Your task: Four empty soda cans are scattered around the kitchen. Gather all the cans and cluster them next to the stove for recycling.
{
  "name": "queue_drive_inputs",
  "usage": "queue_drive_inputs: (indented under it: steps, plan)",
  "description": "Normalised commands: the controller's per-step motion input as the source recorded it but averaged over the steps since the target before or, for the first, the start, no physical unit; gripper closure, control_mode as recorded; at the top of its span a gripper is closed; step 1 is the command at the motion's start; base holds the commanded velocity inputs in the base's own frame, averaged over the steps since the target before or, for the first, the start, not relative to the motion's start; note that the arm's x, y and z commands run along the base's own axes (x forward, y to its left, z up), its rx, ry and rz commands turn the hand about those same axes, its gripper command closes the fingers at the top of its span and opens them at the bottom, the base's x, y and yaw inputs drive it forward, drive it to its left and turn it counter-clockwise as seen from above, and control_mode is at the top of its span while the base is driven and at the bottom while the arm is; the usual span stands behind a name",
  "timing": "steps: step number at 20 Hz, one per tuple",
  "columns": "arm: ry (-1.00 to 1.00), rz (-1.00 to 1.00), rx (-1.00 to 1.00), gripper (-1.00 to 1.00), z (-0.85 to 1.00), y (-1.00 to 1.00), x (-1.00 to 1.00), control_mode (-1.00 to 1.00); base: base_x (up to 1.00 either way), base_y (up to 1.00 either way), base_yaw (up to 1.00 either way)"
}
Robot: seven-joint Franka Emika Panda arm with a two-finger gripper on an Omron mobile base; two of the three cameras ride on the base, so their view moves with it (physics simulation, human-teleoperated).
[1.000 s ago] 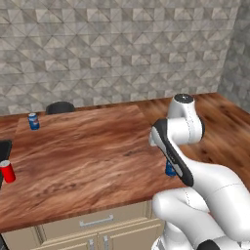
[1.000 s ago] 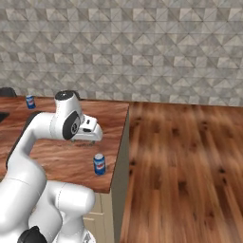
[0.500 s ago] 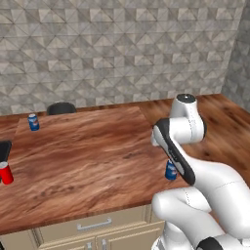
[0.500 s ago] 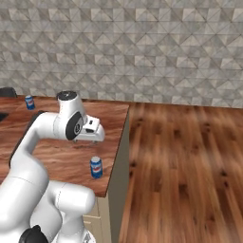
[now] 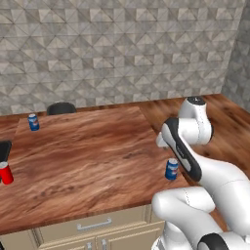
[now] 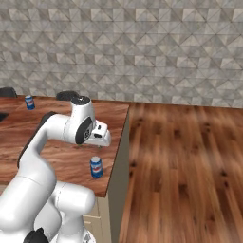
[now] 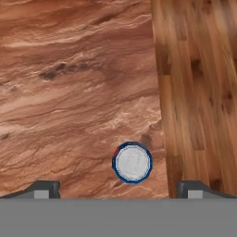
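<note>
I've got the tabletop (image 5: 88, 161) as my reference: a broad reddish-brown slab against the tiled wall, with the wood floor (image 6: 190, 161) dropping away past its right edge. The arm (image 6: 52, 137) is folded over that right end, hand pointing straight down, which I read as lining up for a top grasp.

The near blue can (image 5: 171, 169) stands upright close to the tabletop's front right corner, almost at the edge. In the hand view it sits between the two fingertips (image 7: 44, 189), slightly right of centre, its silver lid facing the camera. The gripper (image 7: 121, 190) has its jaws spread fully wide and holds nothing; the hand is above the can and not touching it.

A second blue can (image 5: 33, 121) is at the far left back of the tabletop, and a red can (image 5: 5, 173) stands at its left edge. I'd judge these wait their turn; I can't make out the stove from here.
</note>
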Motion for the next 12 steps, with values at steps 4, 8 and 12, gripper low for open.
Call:
queue_drive_inputs:
  steps: [4, 8, 12]
  plan:
    - [0.09, 0.00, 0.00, -1.00, -0.01, -0.14, 0.00, -1.00, 0.00, 0.00, 0.00]
    - [0.07, 0.00, -0.01, -1.00, -0.04, 0.00, 0.00, -1.00, 0.00, 0.00, 0.00]
    - [0.07, 0.00, 0.00, -1.00, -0.12, -0.03, 0.00, -1.00, 0.00, 0.00, 0.00]
